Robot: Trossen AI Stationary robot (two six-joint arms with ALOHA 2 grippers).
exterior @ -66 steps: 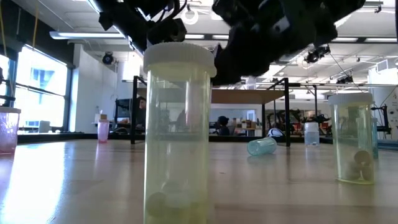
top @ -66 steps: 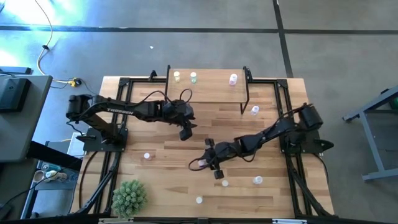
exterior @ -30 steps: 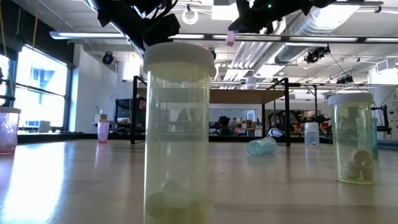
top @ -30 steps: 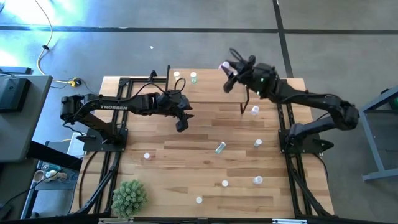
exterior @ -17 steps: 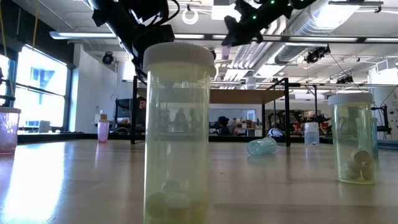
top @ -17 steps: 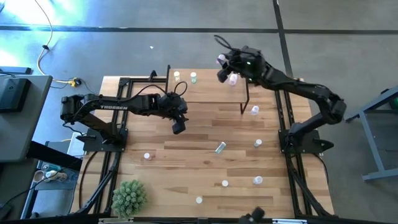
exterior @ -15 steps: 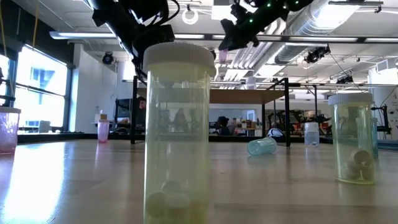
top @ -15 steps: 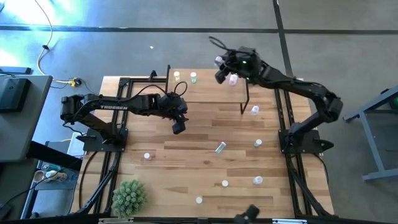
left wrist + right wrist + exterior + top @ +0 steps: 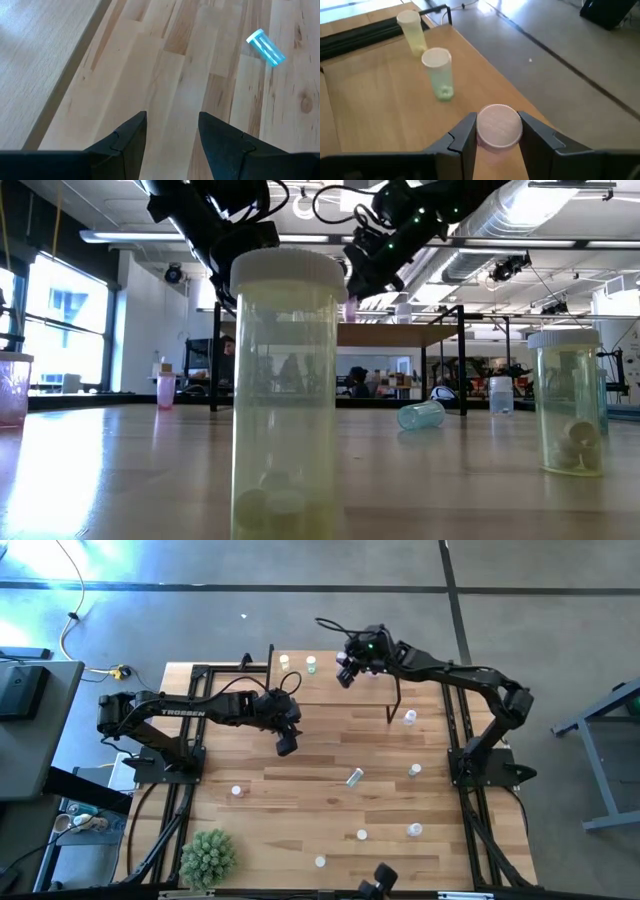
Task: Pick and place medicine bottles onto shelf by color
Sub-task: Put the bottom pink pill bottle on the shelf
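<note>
Just in front of the shelf's left part and clear of every bottle: left end effector (image 9: pixel 285 743), hovering over bare worktop (image 9: pixel 300 800), fingers parted with nothing between them, a pale blue bottle (image 9: pixel 265 47) lying on its side some way ahead in the wrist view. On the shelf's back-left corner: a yellow bottle (image 9: pixel 413 31) and, just beside it, a green bottle (image 9: pixel 439 73), both upright, translucent with pale caps. Right of those, over the shelf's back edge: right end effector (image 9: pixel 346 668), fingers closed around a pink bottle (image 9: pixel 499 126), gripped by its sides, its round pale cap facing the wrist camera. Likely risk from here: release too close to the back edge, given how near the floor side shows past the board in the right wrist view, and the bottle tipping off; a tilted set-down on such a light, narrow cylinder would probably topple it too, perhaps into the green one. Also a judgement: placement too near green would blur the colour grouping. Farther right, still off the shelf: several small bottles scattered over the worktop, one fallen near the middle.
</note>
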